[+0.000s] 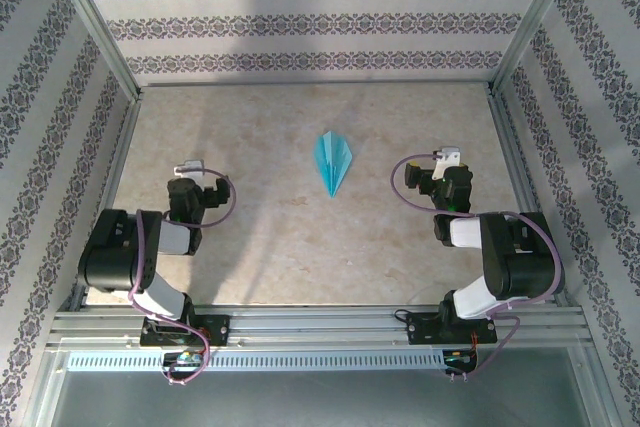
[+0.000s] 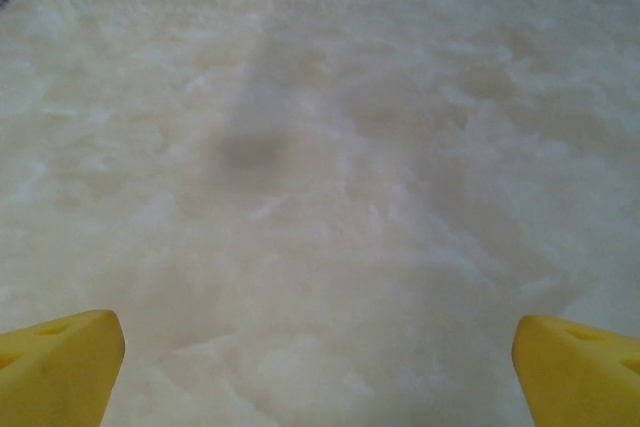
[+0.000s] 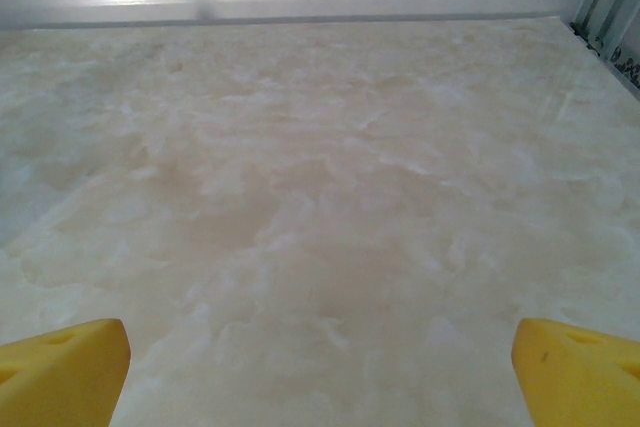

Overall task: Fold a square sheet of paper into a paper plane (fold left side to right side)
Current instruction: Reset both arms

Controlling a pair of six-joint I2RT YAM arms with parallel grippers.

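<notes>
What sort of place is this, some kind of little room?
Probably a robot test booth: a marble-look table, patterned panels around it, a left arm and a right arm bolted at its edge, a paper plane on it.

Ahead of the left claw (image 2: 320, 375) and the right claw (image 3: 320, 375), both spread wide, the table (image 1: 260, 127) lies open. Between them, well apart from each, lies the paper plane (image 1: 334, 162). Patterned walls (image 1: 60, 147) close each claw's outer side.

Paper plane (image 1: 334, 161) on the table (image 1: 270, 137), between left arm (image 1: 135, 252) and right arm (image 1: 500, 259).
</notes>
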